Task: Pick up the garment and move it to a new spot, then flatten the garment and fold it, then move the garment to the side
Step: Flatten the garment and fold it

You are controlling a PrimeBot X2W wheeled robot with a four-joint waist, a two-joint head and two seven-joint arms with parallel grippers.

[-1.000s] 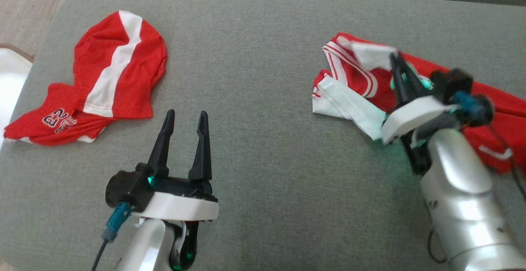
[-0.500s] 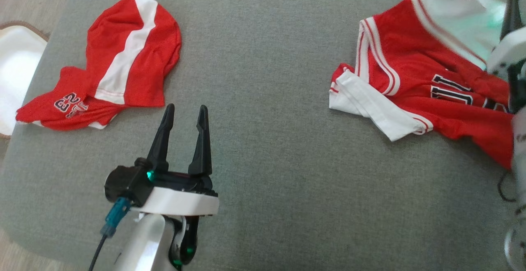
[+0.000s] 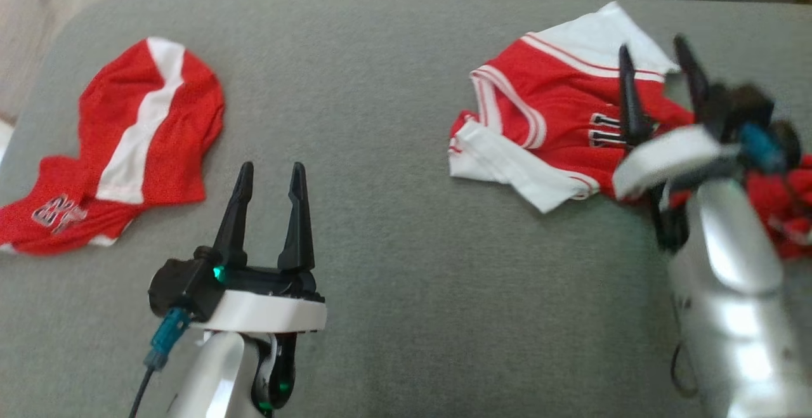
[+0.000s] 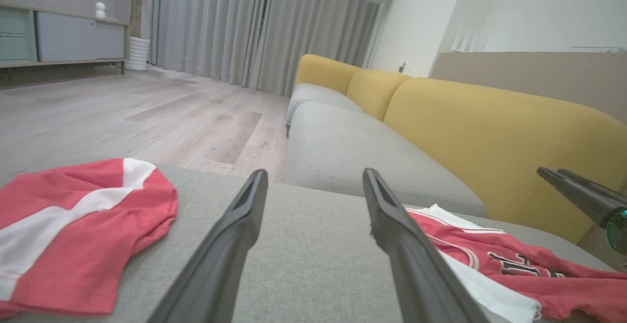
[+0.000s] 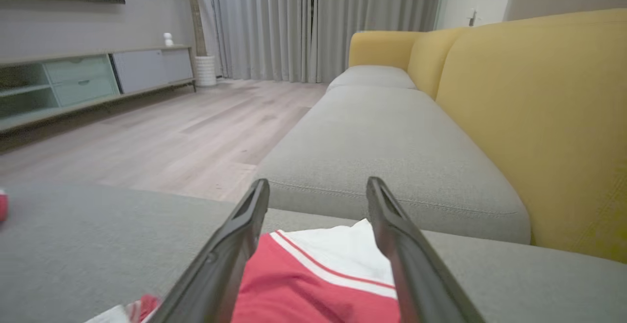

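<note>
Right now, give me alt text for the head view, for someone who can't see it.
The open right gripper hangs over a crumpled red and white jersey on the right of a grey cushion. The open left gripper sits lower left, with a second red and white garment lying at far left.

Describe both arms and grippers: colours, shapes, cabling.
Both match. Left gripper: two long, tapered black fingers on a black body with a green light, a white collar, then a glossy silver forearm. A teal connector with a black cable plugs in at the side. Right gripper looks the same, motion-blurred.
</note>
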